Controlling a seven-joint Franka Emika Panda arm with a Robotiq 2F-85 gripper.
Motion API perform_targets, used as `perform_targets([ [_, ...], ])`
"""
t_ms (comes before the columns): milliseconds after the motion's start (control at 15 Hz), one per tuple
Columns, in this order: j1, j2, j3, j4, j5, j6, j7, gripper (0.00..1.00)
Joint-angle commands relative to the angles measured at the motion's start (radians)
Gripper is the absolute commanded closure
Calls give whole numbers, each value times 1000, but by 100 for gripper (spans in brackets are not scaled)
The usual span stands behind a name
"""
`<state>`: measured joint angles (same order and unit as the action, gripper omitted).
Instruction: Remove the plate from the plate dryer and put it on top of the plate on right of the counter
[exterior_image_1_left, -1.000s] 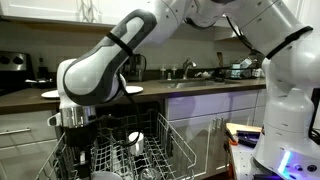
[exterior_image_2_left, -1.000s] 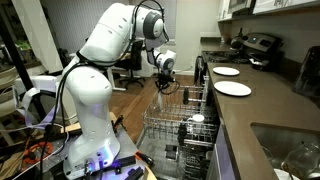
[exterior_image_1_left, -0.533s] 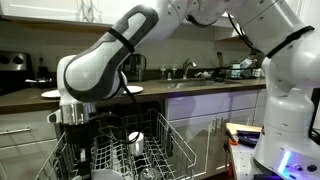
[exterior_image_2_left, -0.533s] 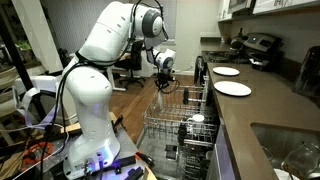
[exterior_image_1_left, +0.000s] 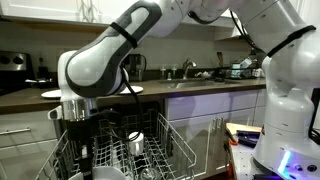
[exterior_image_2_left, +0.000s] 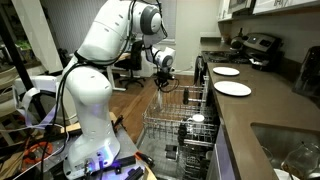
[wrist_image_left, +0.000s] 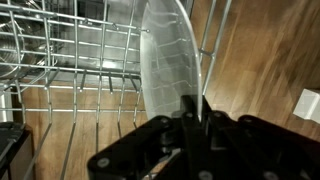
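While your gripper (wrist_image_left: 195, 110) reaches down at the plate dryer (wrist_image_left: 70, 70), its jaws are drawn in tight on the rim of the plate (wrist_image_left: 170, 60), one finger on each face; in the wrist view the plate stands upright and edge-on, rising from the fingers towards the top of the frame, with wire tines to its left and behind it and wooden floor showing on its right; whether its lower edge touches the wires you cannot tell, since the gripper body hides it; in an exterior view the gripper (exterior_image_2_left: 163, 82) hangs at the far end of the plate dryer (exterior_image_2_left: 180, 125), about level with its top wires, and the plate is too small there to make out; in an exterior view the arm (exterior_image_1_left: 100, 60) fills the foreground, bending down so that the gripper sits among the tines at the left part of the plate dryer (exterior_image_1_left: 175, 150); a small white cup (exterior_image_1_left: 135, 142) stands in the wires to the right of the gripper, apart from it; the counter (exterior_image_2_left: 250, 115) runs dark brown along the right side of the plate dryer; on it lie two white plates, the smaller-looking counter plate (exterior_image_2_left: 226, 71) farther off and a wider white plate (exterior_image_2_left: 232, 89) nearer, close beside each other but not touching.
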<state>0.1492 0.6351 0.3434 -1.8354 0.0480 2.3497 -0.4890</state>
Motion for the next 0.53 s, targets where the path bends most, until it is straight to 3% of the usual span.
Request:
perform_targets([
  [0,-2,-74,5,-52,10,-22,21,95],
  [467,-2,-113,3,-82,13,-25,24,95],
])
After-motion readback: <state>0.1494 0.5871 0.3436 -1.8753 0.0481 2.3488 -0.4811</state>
